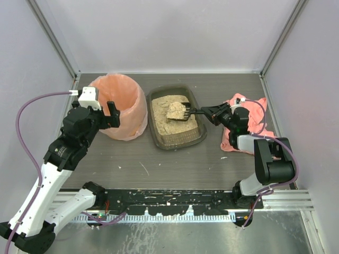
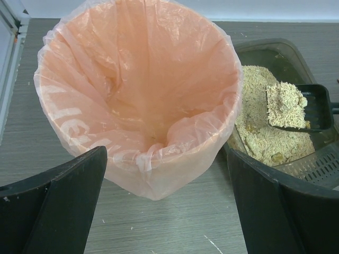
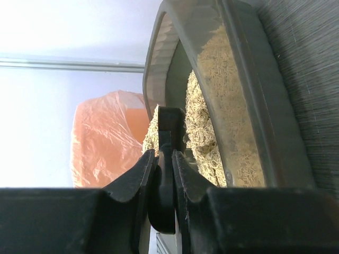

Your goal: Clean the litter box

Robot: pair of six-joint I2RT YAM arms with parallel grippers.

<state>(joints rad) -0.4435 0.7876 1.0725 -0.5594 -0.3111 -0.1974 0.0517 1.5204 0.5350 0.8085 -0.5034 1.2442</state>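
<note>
Litter box (image 1: pixel 179 144): shallow dark olive-brown tray with rounded corners, long axis running 12 to 6 o'clock, set near the middle of the grey wood-grain table (image 1: pixel 159 169), a little toward 12 o'clock. Contents: beige granular litter (image 1: pixel 161 112), heaped unevenly, reaching the wall at the 6 o'clock end. Scoop (image 1: pixel 185 112): black, slotted, held over the tray's 3 o'clock half, carrying a clump of litter, handle pointing to 3 o'clock. Right gripper (image 1: pixel 210 112): reaches in from 3 o'clock, fingers (image 3: pixel 135 177) pressed together on the scoop handle, one on each side of it. Bin (image 1: pixel 121 132): round, taller than the tray, lined with a peach-pink bag (image 2: pixel 132 84), standing just beside the tray at its 9 o'clock. Left gripper (image 2: pixel 167 211): at the bin's 9 o'clock side, fingers (image 2: pixel 58 206) spread wide and holding nothing; whether they touch the bin cannot be told. Cloth (image 1: pixel 253 114): pink, crumpled, lying at the tray's 3 o'clock, partly under the right arm
</note>
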